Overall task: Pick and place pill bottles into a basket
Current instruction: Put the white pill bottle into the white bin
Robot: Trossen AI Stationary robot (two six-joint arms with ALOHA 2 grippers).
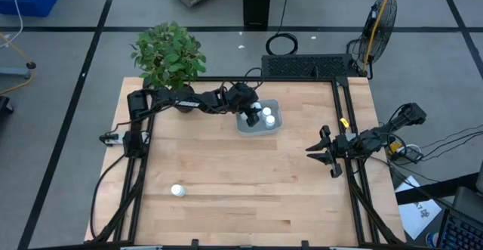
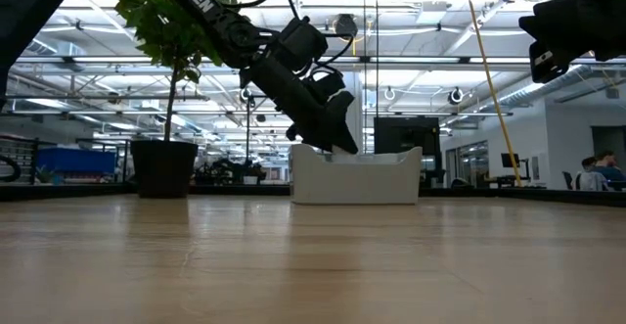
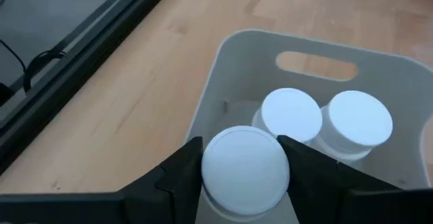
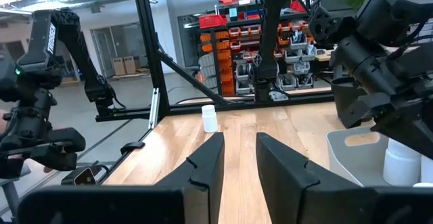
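The pale basket [image 1: 260,131] stands at the table's far middle, beside the potted plant [image 1: 167,54]. My left gripper [image 1: 249,117] reaches down into its left end, part open around a white pill bottle [image 3: 245,170]. Two more white-capped bottles [image 3: 291,114] [image 3: 356,119] stand upright on the basket's floor just beyond it. Another bottle [image 1: 177,190] stands alone on the table at the near left and also shows in the right wrist view [image 4: 209,118]. My right gripper [image 1: 321,153] hangs mostly shut and empty at the table's right edge. My left gripper is around the pill bottle's round cap [image 3: 210,176], one finger on each side. The fingers [image 2: 337,133] slant down into the basket from the table's left. The bottle is upright inside the basket [image 3: 237,68]. Its base is hidden under the cap.
The plant's dark pot [image 2: 163,167] stands close to the left of the basket [image 2: 362,177]. A black frame rail runs along the table's left, far and right edges. Bare wood lies between the basket and the near edge.
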